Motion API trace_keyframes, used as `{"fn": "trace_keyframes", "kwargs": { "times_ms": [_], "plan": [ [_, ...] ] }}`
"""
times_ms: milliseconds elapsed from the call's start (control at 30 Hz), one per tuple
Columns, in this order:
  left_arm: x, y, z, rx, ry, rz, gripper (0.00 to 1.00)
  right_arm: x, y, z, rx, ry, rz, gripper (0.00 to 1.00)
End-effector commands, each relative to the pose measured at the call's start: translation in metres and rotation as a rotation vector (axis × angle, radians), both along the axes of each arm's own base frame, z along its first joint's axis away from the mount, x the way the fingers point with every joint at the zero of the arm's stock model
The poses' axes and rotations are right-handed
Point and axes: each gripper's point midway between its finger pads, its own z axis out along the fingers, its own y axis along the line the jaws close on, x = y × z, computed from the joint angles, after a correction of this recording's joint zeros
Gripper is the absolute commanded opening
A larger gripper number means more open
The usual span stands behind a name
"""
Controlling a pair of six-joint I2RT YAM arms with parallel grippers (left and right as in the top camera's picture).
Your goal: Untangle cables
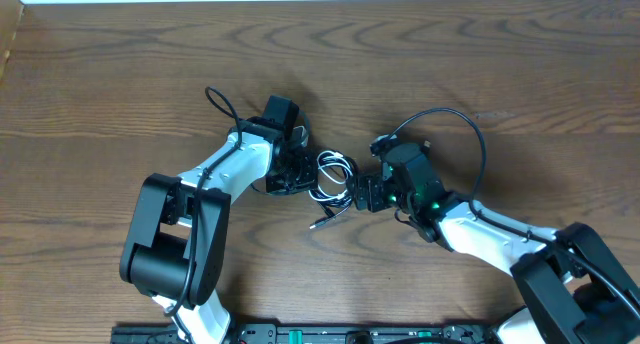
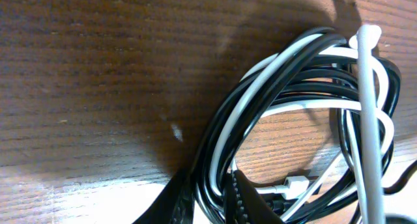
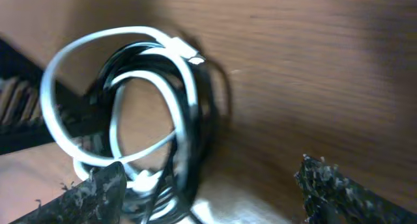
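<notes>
— Where the two arms meet on the brown wood-grain table (image 1: 120, 74), what lies between them?

— The cables (image 1: 333, 176), a small tangled coil of thin black cords with one white cord looped through it. It rests on the wood with the left gripper (image 1: 298, 174) touching one side and the right gripper (image 1: 354, 192) at the other. One loose end (image 1: 320, 222) trails out of the coil toward the near edge.

— Is the left gripper (image 2: 212, 198) holding anything?

— From its own wrist camera, yes. Its dark fingers (image 2: 244, 201) stand close together, and black and white strands of the cables (image 2: 300, 87) pass between them, pinched. The rest of the coil fans out above the fingers. A small white plug (image 2: 296, 183) lies inside the loop.

— And the right gripper (image 3: 215, 185)?

— Spread wide. Its two scuffed fingers (image 3: 98, 191) sit far apart at the bottom of the wrist view. The cables (image 3: 172, 100) lie beside one finger and partly in the gap, with nothing clamped. A white plug end (image 3: 189, 53) sits at the top of the coil, where the white cord arcs over the black ones.
</notes>
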Motion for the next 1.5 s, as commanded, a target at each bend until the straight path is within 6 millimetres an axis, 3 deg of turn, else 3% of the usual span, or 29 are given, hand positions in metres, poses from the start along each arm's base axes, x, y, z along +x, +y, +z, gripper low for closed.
{"fn": "trace_keyframes", "kwargs": {
  "times_ms": [0,167,333,467,567,733,867,1267,1367,1467],
  "plan": [
    [-0.008,0.004,-0.010,0.023,0.029,0.000,0.19,0.009,-0.001,-0.002,-0.030,-0.033,-0.018,0.82],
    [-0.012,-0.006,-0.005,-0.047,0.019,-0.072,0.19,0.002,0.013,-0.002,0.034,-0.006,0.048,0.85],
    [-0.016,-0.017,0.001,-0.119,0.010,-0.138,0.08,0.001,0.013,-0.002,0.035,-0.005,0.050,0.84],
    [-0.017,-0.021,0.004,-0.152,-0.004,-0.183,0.08,0.004,0.011,0.000,0.033,-0.012,0.040,0.81],
    [-0.020,-0.027,0.009,-0.204,-0.021,-0.239,0.08,0.003,0.015,0.016,0.085,-0.022,0.067,0.83],
    [-0.024,-0.039,0.020,-0.315,-0.050,-0.316,0.07,-0.011,0.029,0.067,0.227,-0.064,0.194,0.86],
    [-0.027,-0.051,0.039,-0.459,-0.078,-0.366,0.08,-0.013,0.024,0.082,0.222,-0.089,0.181,0.86],
    [-0.028,-0.064,0.096,-0.615,-0.191,-0.406,0.07,-0.011,-0.040,0.017,-0.050,0.094,-0.169,0.71],
    [-0.028,-0.065,0.118,-0.634,-0.246,-0.418,0.08,-0.009,-0.064,0.009,-0.118,0.111,-0.307,0.71],
    [-0.031,-0.067,0.142,-0.668,-0.305,-0.440,0.07,-0.009,-0.069,0.007,-0.120,0.122,-0.349,0.71]
  ]
}}
